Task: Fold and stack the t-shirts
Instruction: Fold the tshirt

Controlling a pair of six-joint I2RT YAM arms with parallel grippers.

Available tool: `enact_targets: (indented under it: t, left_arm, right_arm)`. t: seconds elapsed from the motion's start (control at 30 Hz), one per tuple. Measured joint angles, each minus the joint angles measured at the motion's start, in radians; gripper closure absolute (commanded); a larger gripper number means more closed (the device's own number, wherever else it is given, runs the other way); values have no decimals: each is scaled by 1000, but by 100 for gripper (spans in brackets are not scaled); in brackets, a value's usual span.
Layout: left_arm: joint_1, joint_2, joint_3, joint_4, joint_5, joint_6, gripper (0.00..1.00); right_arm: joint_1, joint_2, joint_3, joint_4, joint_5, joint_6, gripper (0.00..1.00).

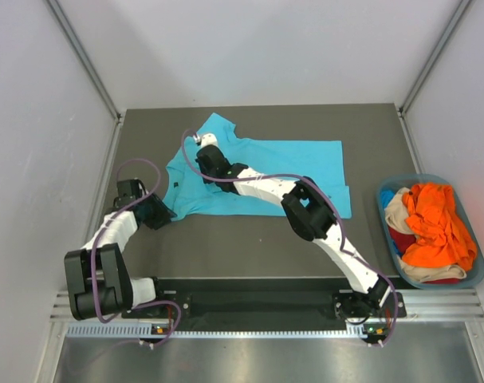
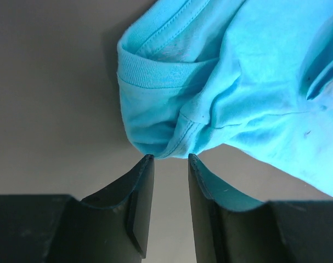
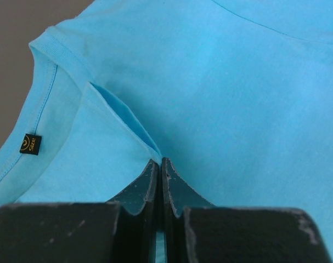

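Observation:
A bright turquoise t-shirt [image 1: 281,171] lies spread across the dark table, with a ribbed hem [image 3: 48,46] and a small black size label [image 3: 30,143]. My right gripper [image 1: 203,148] reaches over its left part. In the right wrist view the right gripper [image 3: 161,162] is shut on a raised fold of that cloth. My left gripper [image 1: 165,214] sits at the shirt's near-left corner. In the left wrist view the left gripper [image 2: 169,159] is open, bare table showing in the gap, and the bunched turquoise edge [image 2: 161,142] lies just past its fingertips.
A blue-grey plastic basket [image 1: 418,179] stands at the table's right edge. It holds a crumpled orange shirt [image 1: 437,223] on top of red and beige ones. Grey walls close in the left, back and right sides.

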Motion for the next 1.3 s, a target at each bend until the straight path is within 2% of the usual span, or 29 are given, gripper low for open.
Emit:
enact_targets:
  t: [0.27,0.67,0.73,0.77,0.83,0.87,1.3]
  left_arm:
    - [-23,7,-6,11,-13,0,63]
    - [-63,14,-5,11,-108,3,61]
    - [-69,14,-5,11,-111,3,68]
    - [-71,14,-4,10,-112,2,84]
    - [-71,16,6,9,-120,0,97]
    - [-72,18,14,7,-126,0,100]
    - [-77,107,219,-16,-232,34,100]
  right_arm:
    - [-5,-1,-7,2,-12,11,100]
    - [-11,-6,-33,5,-26,26,100]
    - [-11,-6,-33,5,-27,29,100]
    - [-11,-6,-33,5,-28,30,100]
    - [-11,-10,-40,8,-29,34,100]
    - [-11,-13,-47,10,-30,35,100]
    - [-24,-95,-121,27,0,56,100]
